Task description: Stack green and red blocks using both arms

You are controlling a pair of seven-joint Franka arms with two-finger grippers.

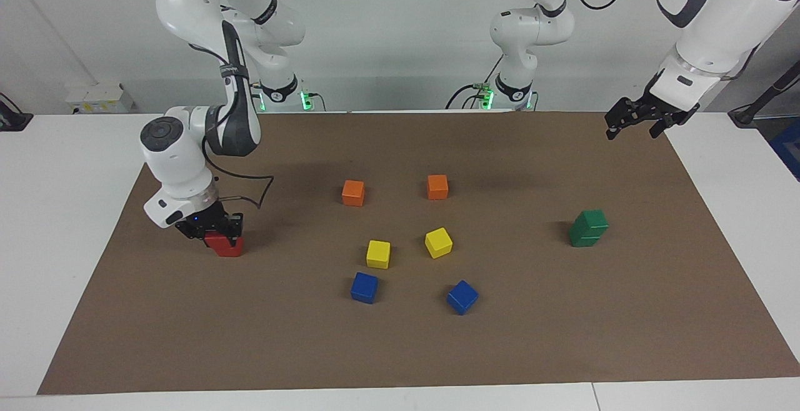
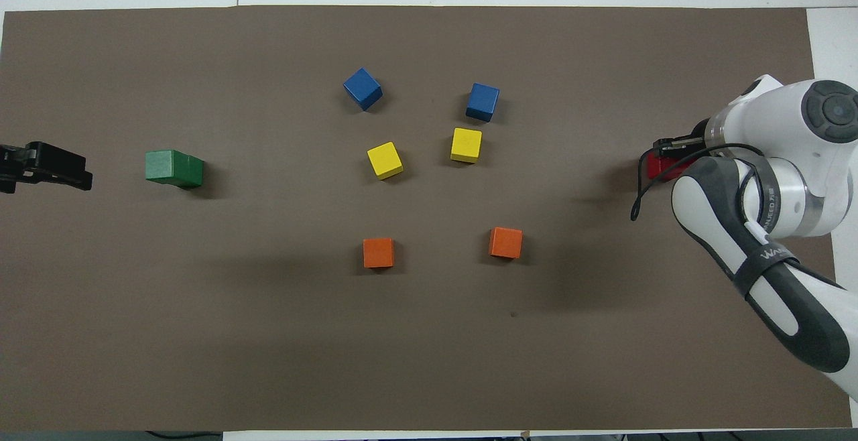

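Observation:
Two dark green blocks [image 1: 588, 228] stand stacked toward the left arm's end of the table, the upper one slightly askew; the stack also shows in the overhead view [image 2: 173, 168]. My right gripper [image 1: 215, 234] is down on red block [image 1: 226, 247] at the right arm's end of the mat. Only one red mass shows, so a second red block is hidden or under the gripper. In the overhead view the right gripper [image 2: 672, 148] and arm cover most of the red [image 2: 651, 167]. My left gripper [image 1: 636, 125] is open, empty and raised over the mat's end edge, and it shows at the edge of the overhead view [image 2: 41, 165].
Two orange cubes [image 1: 353, 193] [image 1: 437, 187] lie mid-table nearer the robots. Two yellow cubes [image 1: 378, 254] [image 1: 438, 242] and two blue cubes [image 1: 364, 287] [image 1: 462, 297] lie farther out. The brown mat [image 1: 562, 336] covers the table.

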